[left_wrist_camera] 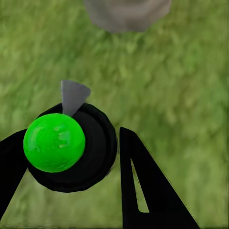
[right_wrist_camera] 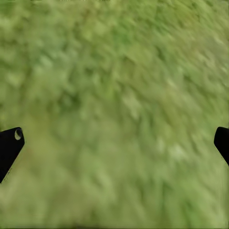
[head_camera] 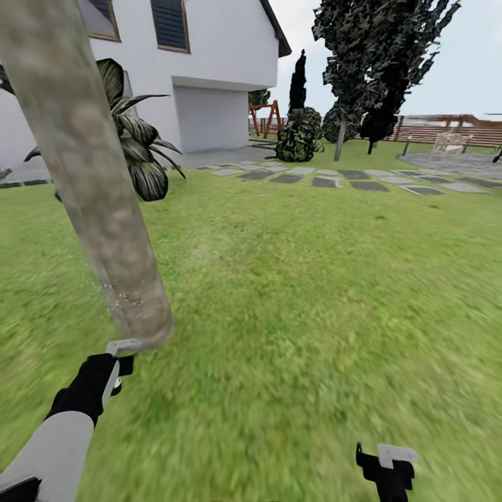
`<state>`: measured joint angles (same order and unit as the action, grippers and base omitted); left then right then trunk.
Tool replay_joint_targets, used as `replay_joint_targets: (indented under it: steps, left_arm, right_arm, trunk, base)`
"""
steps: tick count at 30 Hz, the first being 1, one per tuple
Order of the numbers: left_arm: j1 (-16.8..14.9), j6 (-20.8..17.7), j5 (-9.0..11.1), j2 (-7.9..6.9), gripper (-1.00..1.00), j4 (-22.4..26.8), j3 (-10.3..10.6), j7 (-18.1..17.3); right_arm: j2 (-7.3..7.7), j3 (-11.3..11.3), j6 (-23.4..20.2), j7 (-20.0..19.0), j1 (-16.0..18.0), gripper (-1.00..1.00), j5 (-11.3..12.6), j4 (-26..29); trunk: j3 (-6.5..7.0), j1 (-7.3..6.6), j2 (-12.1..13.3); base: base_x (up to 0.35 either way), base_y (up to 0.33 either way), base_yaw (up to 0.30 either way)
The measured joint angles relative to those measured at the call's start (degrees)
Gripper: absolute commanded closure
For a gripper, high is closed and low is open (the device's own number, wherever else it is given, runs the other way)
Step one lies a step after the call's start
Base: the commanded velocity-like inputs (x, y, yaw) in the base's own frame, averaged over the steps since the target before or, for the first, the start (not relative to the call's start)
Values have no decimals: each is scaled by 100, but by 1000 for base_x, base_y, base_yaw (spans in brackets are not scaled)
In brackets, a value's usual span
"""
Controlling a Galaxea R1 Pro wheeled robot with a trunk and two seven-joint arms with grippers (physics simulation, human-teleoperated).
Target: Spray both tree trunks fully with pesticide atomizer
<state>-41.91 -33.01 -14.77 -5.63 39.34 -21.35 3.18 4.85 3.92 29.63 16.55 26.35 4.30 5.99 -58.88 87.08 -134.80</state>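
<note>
**Now at the trunk: atomizer held in the left gripper**

Close beside the thick column of mottled grey-tan bark [head_camera: 90,181], the left gripper [head_camera: 115,366] reaches forward on its white-sleeved, black-cuffed arm. In the left wrist view its black wedge-shaped fingers [left_wrist_camera: 143,186] pinch the pesticide atomizer [left_wrist_camera: 71,148], a round black body capped by a glossy bright-green dome, with a flat grey fin-like nozzle [left_wrist_camera: 73,97] pointing toward the base of the smooth, branchless tree trunk [left_wrist_camera: 126,14]. That pale nozzle tip sits just beside the bark where the column meets the blurry green grass turf [head_camera: 300,314].

The right gripper [head_camera: 388,466] hangs low over the lawn, well apart from the tree; its two black fingertips [right_wrist_camera: 9,145] are spread wide with nothing but fuzzy grass between them.

Farther off stand a spiky, striped-leaf palm [head_camera: 136,146], a white smooth-walled house [head_camera: 216,63], flat grey paving slabs [head_camera: 328,178], a dark narrow cypress [head_camera: 298,80] and a brown horizontal-slat wooden fence [head_camera: 446,129].
</note>
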Motion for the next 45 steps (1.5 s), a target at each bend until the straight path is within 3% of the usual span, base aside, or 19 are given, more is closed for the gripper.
replay_joint_targets:
  steps: [4, 8, 9, 10, 11, 12, 14, 18, 23, 38, 42, 45]
  left_arm:
    - [-140, -35, -9, 9, 100, 52, 14, -9]
    - [-745, -202, -5, 92, 100, 23, 36, -11]
    - [-937, -351, 6, 129, 100, 20, 116, -15]
    - [-1315, -715, 35, 165, 100, -30, 559, -12]
    - [-1825, -974, -38, 123, 100, 40, 659, -32]
    - [-1931, -1032, -48, 91, 100, 65, 672, -61]
    - [-1843, -1071, -37, 53, 100, 72, 665, -115]
    - [-1789, -1097, 13, -201, 100, 76, 689, -540]
    - [-1768, -1096, -9, -210, 100, 81, 725, -645]
    - [-1764, -1060, -66, -192, 100, 84, 731, -566]
    - [-1752, -1059, -124, -246, 100, 70, 694, -147]
    - [-1702, -1060, -148, -403, 100, 63, 652, -92]
  right_arm:
    - [2, 2, -1, 0, 0, -100, 0, 0]
    - [1, 3, -1, 1, -1, -100, 1, 2]
    - [4, 2, -1, 1, -1, -100, -2, 2]
    - [1, 3, -1, -1, -2, -100, -6, 2]
    - [0, 3, -1, -6, -1, -100, -8, 2]
    - [3, 3, -1, -6, -1, -100, -8, 2]
    - [5, 3, -1, -7, -1, -100, -8, 2]
    - [3, 3, -1, -8, -1, -100, -8, 2]
    - [-3, 3, 0, -1, -1, -100, -6, 1]
    - [-2, 4, 2, -6, -1, -100, -8, 1]
    - [-2, 4, 2, -5, -1, -100, -6, 1]
    - [-2, 4, 2, -6, -1, -100, -6, 1]
  trunk:
    - [1, -1, 0]
    - [1, -1, 0]
    - [1, -1, 0]
    - [-1, 0, 0]
    - [1, -2, -1]
    - [1, -2, -1]
    - [0, -1, 0]
    - [0, -1, 0]
    - [0, -1, 0]
    - [0, -2, 0]
    - [0, -2, 0]
    - [0, -2, 0]
  base:
    - [-11, -8, 214]
    - [-1, -1, 26]
    - [0, 0, 0]
    - [0, 0, 0]
    - [0, 0, 0]
    - [0, 0, 0]
    - [0, 0, 0]
    - [0, 0, 3]
    - [23, -26, 202]
    - [150, -224, 55]
    - [105, -261, 0]
    - [104, -261, 35]
